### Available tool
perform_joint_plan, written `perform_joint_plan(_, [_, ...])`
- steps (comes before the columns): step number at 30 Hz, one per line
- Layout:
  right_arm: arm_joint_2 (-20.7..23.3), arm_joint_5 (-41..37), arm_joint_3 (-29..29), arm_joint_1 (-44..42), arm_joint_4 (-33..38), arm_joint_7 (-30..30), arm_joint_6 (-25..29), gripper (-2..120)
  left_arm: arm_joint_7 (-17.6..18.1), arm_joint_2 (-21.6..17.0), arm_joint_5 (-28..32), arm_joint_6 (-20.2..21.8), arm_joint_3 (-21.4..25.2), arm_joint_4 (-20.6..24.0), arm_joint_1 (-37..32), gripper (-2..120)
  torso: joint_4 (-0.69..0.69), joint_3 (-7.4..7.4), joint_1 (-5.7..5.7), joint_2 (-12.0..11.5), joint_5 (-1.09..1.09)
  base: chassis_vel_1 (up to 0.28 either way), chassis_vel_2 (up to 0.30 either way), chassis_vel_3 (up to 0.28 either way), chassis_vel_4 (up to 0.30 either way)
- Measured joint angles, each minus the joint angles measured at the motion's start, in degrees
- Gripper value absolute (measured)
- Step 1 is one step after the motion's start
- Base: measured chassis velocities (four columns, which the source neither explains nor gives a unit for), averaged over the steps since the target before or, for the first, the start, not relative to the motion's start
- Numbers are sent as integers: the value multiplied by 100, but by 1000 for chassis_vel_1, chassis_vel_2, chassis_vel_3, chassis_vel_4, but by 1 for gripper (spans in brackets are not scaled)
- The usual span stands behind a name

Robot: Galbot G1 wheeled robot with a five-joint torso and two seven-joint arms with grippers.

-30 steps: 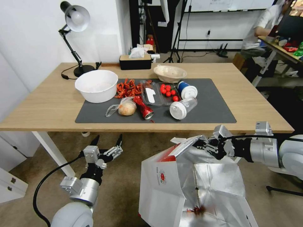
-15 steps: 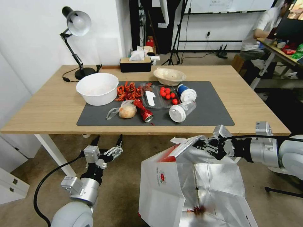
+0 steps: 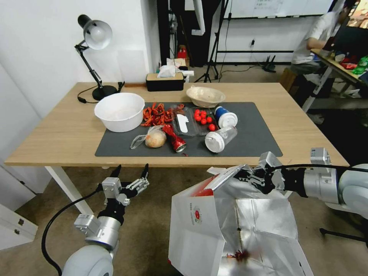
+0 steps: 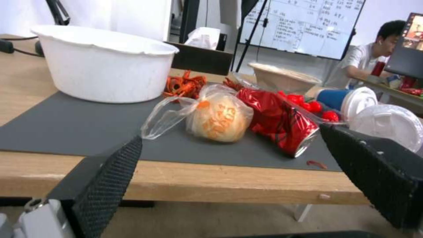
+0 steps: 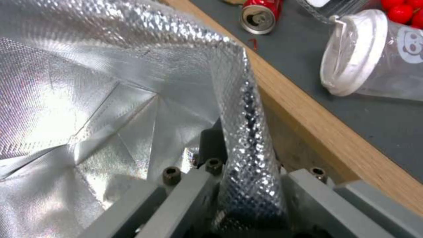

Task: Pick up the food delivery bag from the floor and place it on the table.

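Head view, table [image 3: 73, 134]: a wide light-wood top on white legs is stretching across the far half of the scene, above the floor.
Floor [image 3: 153, 230]: beige-brown and stained, it is running under the table and around both arms.
Mat [image 3: 260, 142]: a dark grey sheet is lying along the middle of the table, carrying most of the clutter.
Food delivery bag [image 3: 197, 230]: it is hanging in the near right part of the scene, mouth open toward the camera, silver lining showing, its upper rim just below the table's near edge; whether its base is touching the floor cannot be told.
Right gripper [image 3: 245, 176]: it is reaching in from the right, fingers pinched tight on the bag's far rim; in the right wrist view a foil fold [image 5: 247, 132] is sitting clamped between its grey jaws.
Left gripper [image 3: 130, 172]: it is hovering near left, below the table's near edge, fingers spread wide and gripping nothing, well apart from the bag.
White bowl [image 3: 119, 112]: it is sitting at the mat's far left corner.
Clear cup [image 3: 220, 138]: it is lying on its side, near right on the mat.
Blue cup [image 3: 226, 116]: it is lying just beyond the clear cup.
Bread roll bag [image 3: 153, 138]: it is resting near the mat's near edge.
Red can [image 3: 174, 138]: it is lying just right of the bread roll bag.
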State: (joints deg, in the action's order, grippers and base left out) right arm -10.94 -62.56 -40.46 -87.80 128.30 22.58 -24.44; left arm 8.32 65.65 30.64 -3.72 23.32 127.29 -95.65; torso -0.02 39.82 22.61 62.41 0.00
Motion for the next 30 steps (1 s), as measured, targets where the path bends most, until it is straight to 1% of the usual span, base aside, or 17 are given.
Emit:
perform_joint_plan(5, [5, -19, -1, 1, 11, -2, 0, 0, 3, -3, 16, -34, 13, -8, 4, 100, 0, 4, 4, 6, 0, 0, 0, 0, 0])
perform_joint_plan(12, [-5, -25, -17, -9, 25, -9, 0, 0, 160, -29, 27, 27, 10, 19, 7, 100, 1, -7, -3, -11, 0, 0, 0, 0, 0])
perform_joint_plan(21, [-11, -84, -89, -47, 69, -11, 0, 0, 194, -32, 32, 20, 2, -2, 3, 100, 1, -18, -12, -31, 0, 0, 0, 0, 0])
perform_joint_plan(30, [29, -373, -665, -257, 148, -44, 0, 0, 222, -46, 34, -20, 32, -6, 0, 100, 0, -27, -20, -48, 0, 0, 0, 0, 0])
